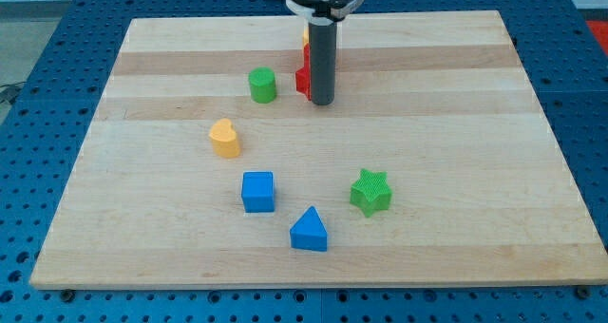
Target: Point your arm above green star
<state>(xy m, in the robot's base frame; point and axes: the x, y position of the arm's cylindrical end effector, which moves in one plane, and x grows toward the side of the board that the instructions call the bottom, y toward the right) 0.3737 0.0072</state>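
Observation:
The green star [370,192] lies on the wooden board [456,123] at the lower middle-right. My tip [322,102] is at the view's upper middle, well above and left of the star, far from it. The tip stands right beside a red block [303,80], which the rod partly hides. A small yellow piece [306,37] and another bit of red [306,52] show behind the rod; their shapes cannot be made out.
A green cylinder [262,85] stands left of the tip. A yellow heart-shaped block [225,139] lies at middle left. A blue cube [257,191] and a blue triangle [309,231] lie left of the star.

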